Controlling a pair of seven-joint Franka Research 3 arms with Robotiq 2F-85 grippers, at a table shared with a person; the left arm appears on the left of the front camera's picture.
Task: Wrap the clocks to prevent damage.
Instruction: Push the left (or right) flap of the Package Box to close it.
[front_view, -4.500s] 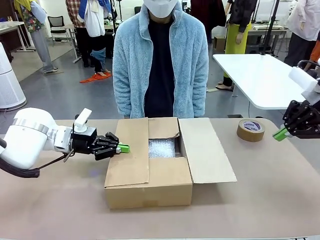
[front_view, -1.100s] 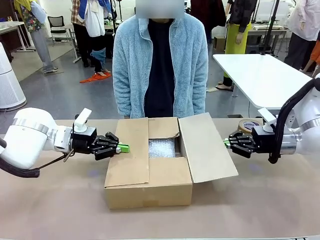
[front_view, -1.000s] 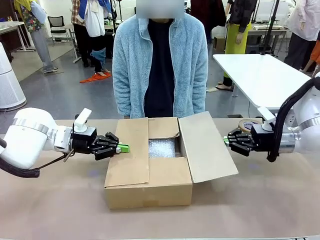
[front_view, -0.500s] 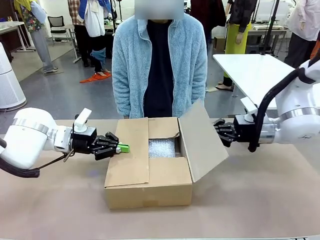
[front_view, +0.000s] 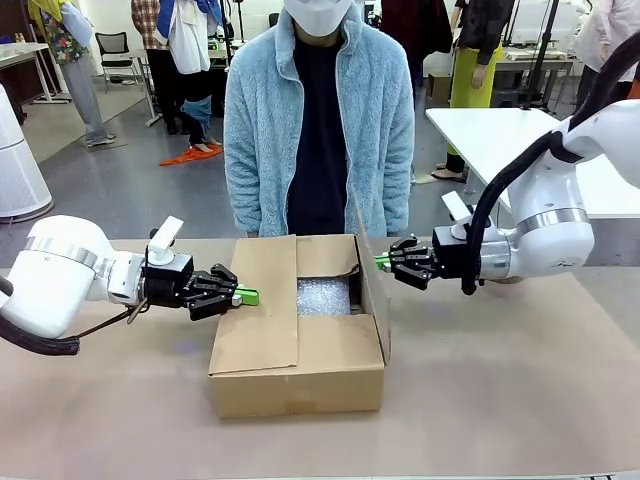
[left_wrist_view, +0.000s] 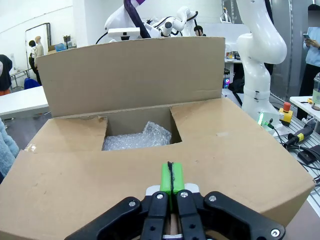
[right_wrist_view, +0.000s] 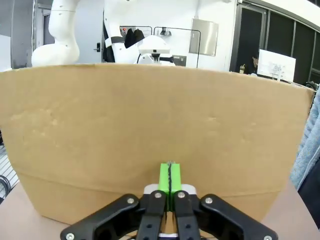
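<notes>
two flaps: left flap (front_view: 255, 315) lies down beneath the closed left gripper (front_view: 248, 296); right flap (front_view: 372, 300) stands upright against the closed right gripper (front_view: 382, 262). bubble wrap (front_view: 322, 296) fills the box (front_view: 296, 390); closing looks half done.

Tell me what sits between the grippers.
Front view: the cardboard box, its left flap lying flat by the left gripper, its right flap standing upright at the right gripper, bubble wrap inside.

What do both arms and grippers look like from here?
The left arm and right arm are glossy white with rounded joints and a silver wrist band; a black cable loops along each. The left gripper and right gripper are black, with linked fingers tipped in bright green pads.
</notes>
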